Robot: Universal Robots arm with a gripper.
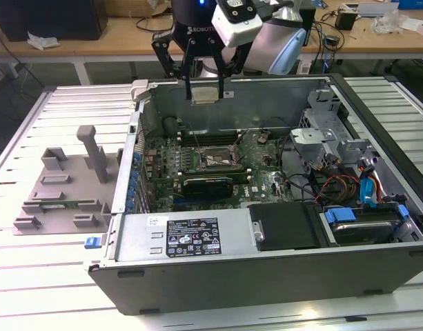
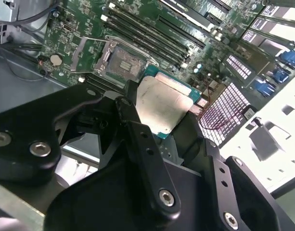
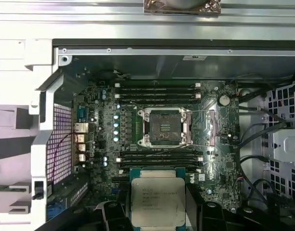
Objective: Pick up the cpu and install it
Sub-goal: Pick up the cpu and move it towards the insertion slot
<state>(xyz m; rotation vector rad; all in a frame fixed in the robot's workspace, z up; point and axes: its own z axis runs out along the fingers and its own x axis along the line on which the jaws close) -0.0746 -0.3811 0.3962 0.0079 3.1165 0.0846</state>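
— Two steps in this job; how many are done?

— One, I'd judge. The hand [image 1: 205, 88] is clenched on the cpu [image 1: 205, 96], gripping it by its edges with the silver face level. It hangs in the upper middle of the exterior view, over the far wall of the computer case [image 1: 266, 269].

— So it's lifted but not fitted?

— That's my reading. In the first wrist view the cpu [image 3: 158, 202] is well apart from the socket [image 3: 165, 126]. The socket sits bare on the green board [image 3: 106, 144], and its metal cover seems folded aside. The grey tray [image 1: 59, 183] with its posts stands on the bench [image 1: 18, 276], outside the case at the exterior view's left.

— What can't you make out?

— Where the fingers [image 2: 137, 139] actually press. In the second wrist view their black links cover part of the cpu [image 2: 161, 103]. Its underside is hidden, so I can't tell whether it is turned to match the socket. The socket's contacts are too fine to judge.
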